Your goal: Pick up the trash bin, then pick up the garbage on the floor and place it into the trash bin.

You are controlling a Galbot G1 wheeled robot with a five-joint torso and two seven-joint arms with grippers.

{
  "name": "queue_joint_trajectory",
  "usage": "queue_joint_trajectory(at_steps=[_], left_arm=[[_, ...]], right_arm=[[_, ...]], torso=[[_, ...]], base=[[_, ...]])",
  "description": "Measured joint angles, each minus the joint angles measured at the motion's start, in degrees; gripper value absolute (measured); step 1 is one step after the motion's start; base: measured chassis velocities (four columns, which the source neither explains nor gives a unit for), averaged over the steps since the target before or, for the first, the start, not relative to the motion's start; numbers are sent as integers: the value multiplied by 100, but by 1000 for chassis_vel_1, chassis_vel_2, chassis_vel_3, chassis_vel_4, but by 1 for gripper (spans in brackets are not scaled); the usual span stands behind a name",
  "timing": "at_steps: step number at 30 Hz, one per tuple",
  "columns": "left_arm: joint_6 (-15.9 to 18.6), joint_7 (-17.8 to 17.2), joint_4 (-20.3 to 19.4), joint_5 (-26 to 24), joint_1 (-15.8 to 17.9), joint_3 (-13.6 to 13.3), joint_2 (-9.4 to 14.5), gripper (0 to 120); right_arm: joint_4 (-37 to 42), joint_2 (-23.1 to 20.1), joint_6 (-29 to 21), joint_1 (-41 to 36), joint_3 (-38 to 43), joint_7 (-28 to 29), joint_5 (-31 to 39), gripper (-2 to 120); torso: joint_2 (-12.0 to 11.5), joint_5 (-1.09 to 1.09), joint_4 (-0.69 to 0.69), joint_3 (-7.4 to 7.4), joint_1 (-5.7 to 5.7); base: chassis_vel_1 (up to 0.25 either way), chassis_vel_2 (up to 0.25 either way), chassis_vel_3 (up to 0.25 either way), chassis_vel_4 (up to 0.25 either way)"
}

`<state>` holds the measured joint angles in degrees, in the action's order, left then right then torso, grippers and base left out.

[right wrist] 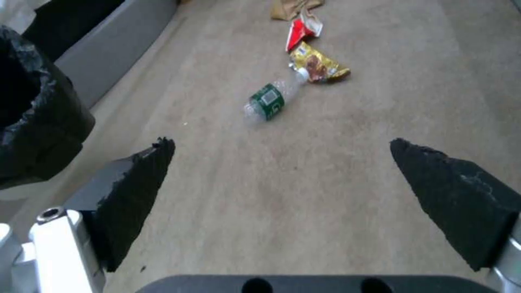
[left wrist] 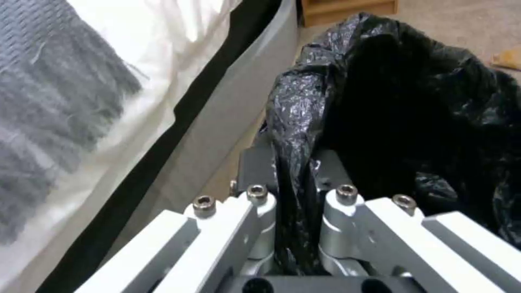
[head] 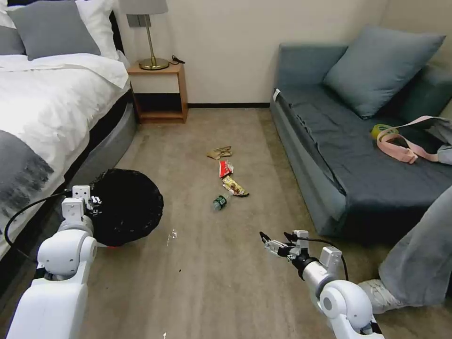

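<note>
The left claw (left wrist: 293, 179) is clenched on the black liner at the rim of the trash bin (head: 126, 207), holding the bin beside the bed (head: 42, 108), on the bed side of the green bottle (head: 219, 202). The right claw (head: 275, 242) hangs released, its two dark fingertips (right wrist: 136, 183) spread wide, low over the carpet on the robot's side of the bottle. By my judgement the right claw is the free arm for the litter. The bottle lies ahead of it and slightly toward the bed. Its long axis runs slantwise, cap end pointing away toward the yellow-brown wrapper (head: 235, 186), which it nearly touches. Beyond the bottle lie the red-and-white wrapper (head: 225, 168), then the crumpled tan paper (head: 220, 152), in a rough line toward the nightstand (head: 157, 92)
</note>
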<state>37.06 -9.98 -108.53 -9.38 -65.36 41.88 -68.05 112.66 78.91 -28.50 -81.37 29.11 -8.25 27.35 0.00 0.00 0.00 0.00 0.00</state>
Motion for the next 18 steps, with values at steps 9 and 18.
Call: queue_joint_trajectory(at_steps=[9,18], left_arm=[[0,-1,8,26,35,-16,20,5],[0,-1,9,18,73,-4,-13,5]], right_arm=[[-23,-11,4,6,-8,-19,1,100],[-36,-15,7,8,-10,-30,-12,100]], torso=[[0,0,0,0,0],[0,0,0,0,0]], base=[[-83,82,77,-84],[-98,80,88,-85]])
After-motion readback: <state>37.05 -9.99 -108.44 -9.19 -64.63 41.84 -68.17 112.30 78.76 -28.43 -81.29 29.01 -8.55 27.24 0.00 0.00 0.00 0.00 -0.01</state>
